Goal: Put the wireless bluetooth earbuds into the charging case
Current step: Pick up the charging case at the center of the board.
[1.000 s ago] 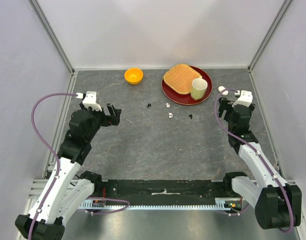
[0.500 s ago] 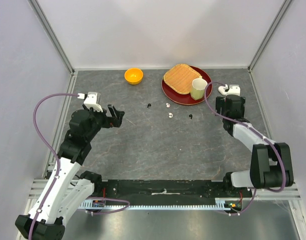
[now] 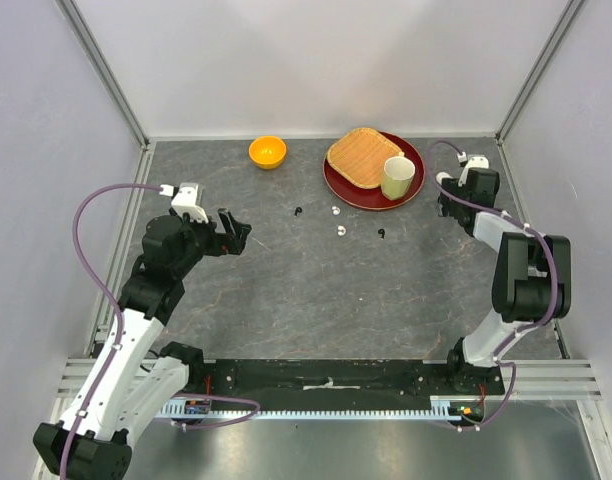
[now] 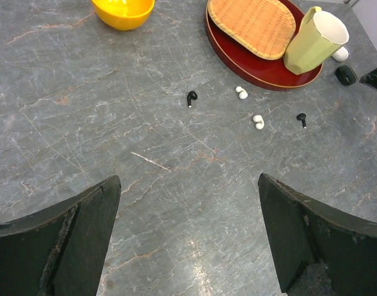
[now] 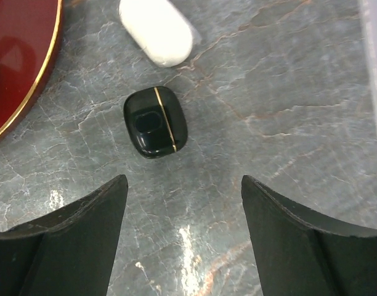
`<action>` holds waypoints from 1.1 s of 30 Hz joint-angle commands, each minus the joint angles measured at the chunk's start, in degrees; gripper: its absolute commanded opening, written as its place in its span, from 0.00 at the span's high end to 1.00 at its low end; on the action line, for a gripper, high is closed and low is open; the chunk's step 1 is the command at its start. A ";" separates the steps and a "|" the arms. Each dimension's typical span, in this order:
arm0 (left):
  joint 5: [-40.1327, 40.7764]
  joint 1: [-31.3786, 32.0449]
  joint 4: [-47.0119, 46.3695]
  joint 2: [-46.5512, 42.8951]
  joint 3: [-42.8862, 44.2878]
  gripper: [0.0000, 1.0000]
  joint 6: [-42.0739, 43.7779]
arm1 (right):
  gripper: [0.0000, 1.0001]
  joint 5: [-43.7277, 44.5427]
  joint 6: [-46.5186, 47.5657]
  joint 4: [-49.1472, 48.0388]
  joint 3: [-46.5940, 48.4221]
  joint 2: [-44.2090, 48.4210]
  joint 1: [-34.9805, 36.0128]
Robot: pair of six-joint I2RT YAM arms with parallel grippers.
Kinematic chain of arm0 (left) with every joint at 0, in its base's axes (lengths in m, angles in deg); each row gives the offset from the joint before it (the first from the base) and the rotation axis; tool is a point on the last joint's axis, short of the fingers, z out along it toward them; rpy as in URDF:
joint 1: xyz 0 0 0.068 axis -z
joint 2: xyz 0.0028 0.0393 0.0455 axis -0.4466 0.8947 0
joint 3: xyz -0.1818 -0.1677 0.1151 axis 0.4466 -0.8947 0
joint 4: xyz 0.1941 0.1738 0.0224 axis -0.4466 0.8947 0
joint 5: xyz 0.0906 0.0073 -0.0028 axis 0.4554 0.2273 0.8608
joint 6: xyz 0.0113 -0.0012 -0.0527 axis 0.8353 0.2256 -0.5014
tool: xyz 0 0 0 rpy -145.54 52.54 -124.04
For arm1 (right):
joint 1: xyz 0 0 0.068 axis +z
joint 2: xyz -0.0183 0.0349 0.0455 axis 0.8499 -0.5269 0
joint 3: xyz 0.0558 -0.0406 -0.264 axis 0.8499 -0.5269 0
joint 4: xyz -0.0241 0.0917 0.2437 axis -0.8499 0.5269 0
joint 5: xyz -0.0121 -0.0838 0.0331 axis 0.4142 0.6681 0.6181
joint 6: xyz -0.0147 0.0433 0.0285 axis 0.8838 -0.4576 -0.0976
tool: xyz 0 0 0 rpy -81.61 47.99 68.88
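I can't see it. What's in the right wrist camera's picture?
A small black case lies on the grey table, just ahead of the open right gripper. A white case lies beyond it, not touching it. The edge of a red plate shows on the left.

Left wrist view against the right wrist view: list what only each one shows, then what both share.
Only the left wrist: the small orange bowl, the woven oval tray, the pale green cup, two black earbuds and two white earbuds loose on the grey stone table, and the open left gripper. Only the right wrist: the thin gold seam across the black rounded case. Both: the round red plate, the white oval case, that black case, the right gripper, the table.
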 commanded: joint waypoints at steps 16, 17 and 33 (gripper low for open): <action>-2.00 -1.62 -0.32 0.87 0.90 0.02 -2.33 | 0.26 -6.68 4.69 9.66 15.89 -15.15 -0.59; -1.91 -1.62 -0.23 0.78 0.89 0.02 -2.33 | 0.27 -6.68 4.86 10.10 17.03 -15.59 -0.59; -1.74 -1.89 -0.14 1.05 0.89 0.02 -2.42 | 0.43 -6.68 5.39 16.52 22.40 -20.51 -0.59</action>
